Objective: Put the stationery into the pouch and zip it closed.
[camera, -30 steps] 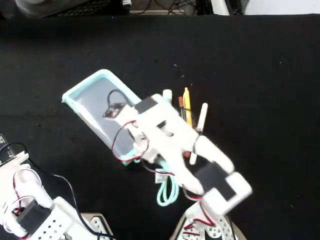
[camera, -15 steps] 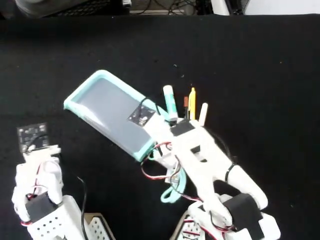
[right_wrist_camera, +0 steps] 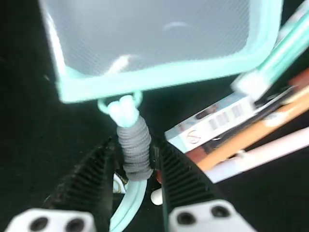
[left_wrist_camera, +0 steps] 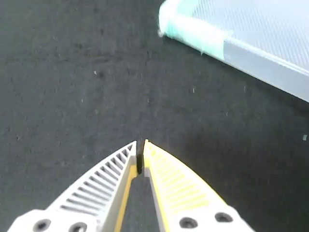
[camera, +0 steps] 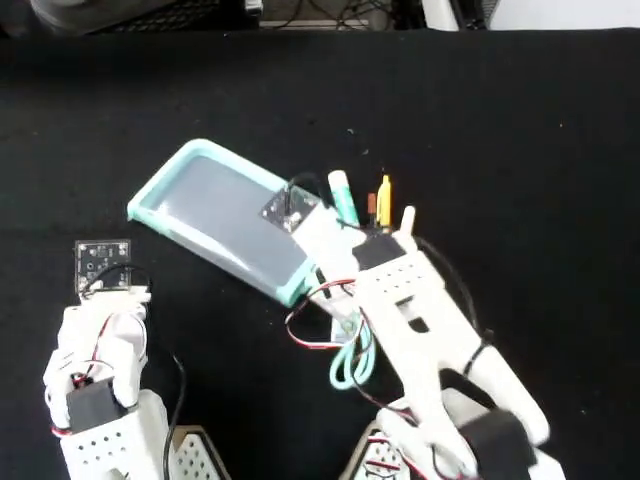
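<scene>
The mesh pouch (camera: 210,215) with a teal rim lies flat at the table's middle. Its teal cord (camera: 348,365) trails toward the front. In the right wrist view my right gripper (right_wrist_camera: 136,147) is shut on the grey pull (right_wrist_camera: 135,145) of that cord, just off the pouch (right_wrist_camera: 149,34) edge. The right arm (camera: 410,300) covers the pouch's right end. Beside it lie a green marker (camera: 343,198), an orange pen (camera: 384,196) and a white pen (camera: 407,221). My left gripper (left_wrist_camera: 141,145) is shut and empty over bare cloth, short of the pouch corner (left_wrist_camera: 193,31).
The table is covered with black cloth (camera: 520,150). The left arm (camera: 100,340) stands at the front left, apart from the pouch. A barcoded white item (right_wrist_camera: 212,121) lies with the pens. Cables and equipment run along the far edge (camera: 300,12).
The right arm has moved a little at the pouch's right end. The left arm has moved from the front-left corner toward the pouch.
</scene>
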